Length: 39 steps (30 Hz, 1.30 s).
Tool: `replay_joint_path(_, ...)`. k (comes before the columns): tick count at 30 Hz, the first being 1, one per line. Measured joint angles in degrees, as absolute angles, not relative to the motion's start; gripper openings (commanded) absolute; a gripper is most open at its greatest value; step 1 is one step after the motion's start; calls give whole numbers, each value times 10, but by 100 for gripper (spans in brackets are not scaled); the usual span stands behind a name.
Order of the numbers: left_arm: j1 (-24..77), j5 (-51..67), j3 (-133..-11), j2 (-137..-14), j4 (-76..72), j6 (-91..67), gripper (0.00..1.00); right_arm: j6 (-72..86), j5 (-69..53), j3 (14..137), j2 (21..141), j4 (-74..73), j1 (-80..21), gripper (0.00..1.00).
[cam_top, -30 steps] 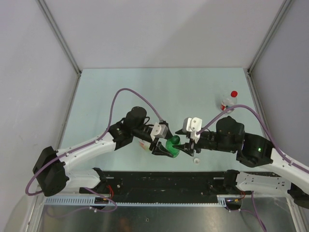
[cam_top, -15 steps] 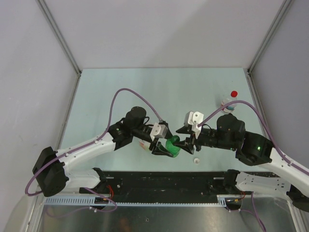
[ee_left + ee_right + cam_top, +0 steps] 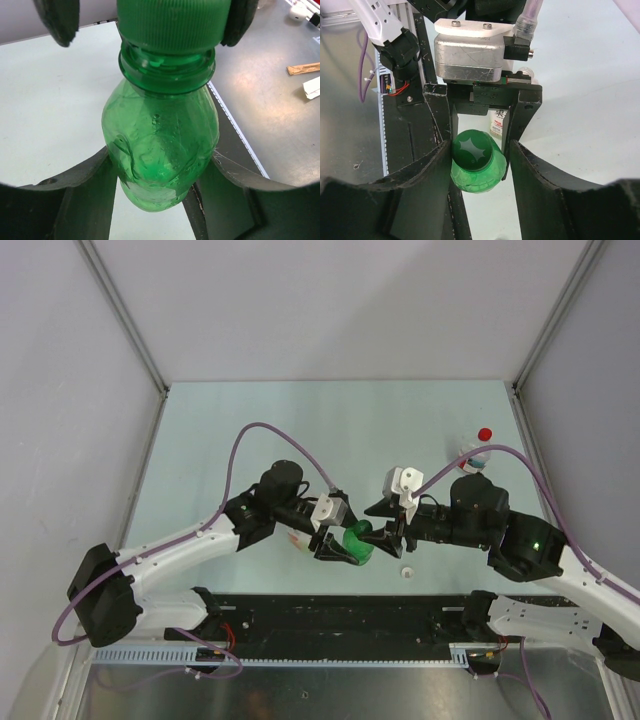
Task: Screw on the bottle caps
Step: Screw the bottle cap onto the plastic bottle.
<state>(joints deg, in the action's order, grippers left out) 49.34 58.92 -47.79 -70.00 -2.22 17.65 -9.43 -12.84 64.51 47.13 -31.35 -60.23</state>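
Observation:
My left gripper is shut on the body of the green bottle, holding it off the table with its neck toward the right arm. The green cap sits on the bottle's neck. My right gripper is open around that green cap: one finger touches it and a gap shows at the other. The white cap lies loose on the table below the right gripper. The red cap sits on the small clear bottle at the far right.
A clear labelled bottle lies under the left wrist, its label visible past the green bottle. The black base rail runs along the near edge. Grey walls enclose the table.
The right wrist has rolled and shifted slightly sideways around the bottle's neck during the first half second, then held. The left arm and green bottle have stayed put.

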Motion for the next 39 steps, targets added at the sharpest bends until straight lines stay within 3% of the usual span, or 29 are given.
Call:
replay_joint_path(6,493,589,-478,-700,-22,176,0,-95,-136,645,473,-313,-601,50)
replay_joint_path(12,493,589,-478,-701,-22,176,0,-94,-144,645,475,-312,-601,27)
replay_joint_path(18,493,576,-478,-701,-19,175,0,-85,-139,645,477,-311,-600,18)
replay_joint_path(32,497,453,-478,-668,13,157,0,-1,-67,645,482,-316,-595,14)
replay_joint_path(39,530,327,-482,-661,16,143,0,98,13,645,500,-307,-597,15)
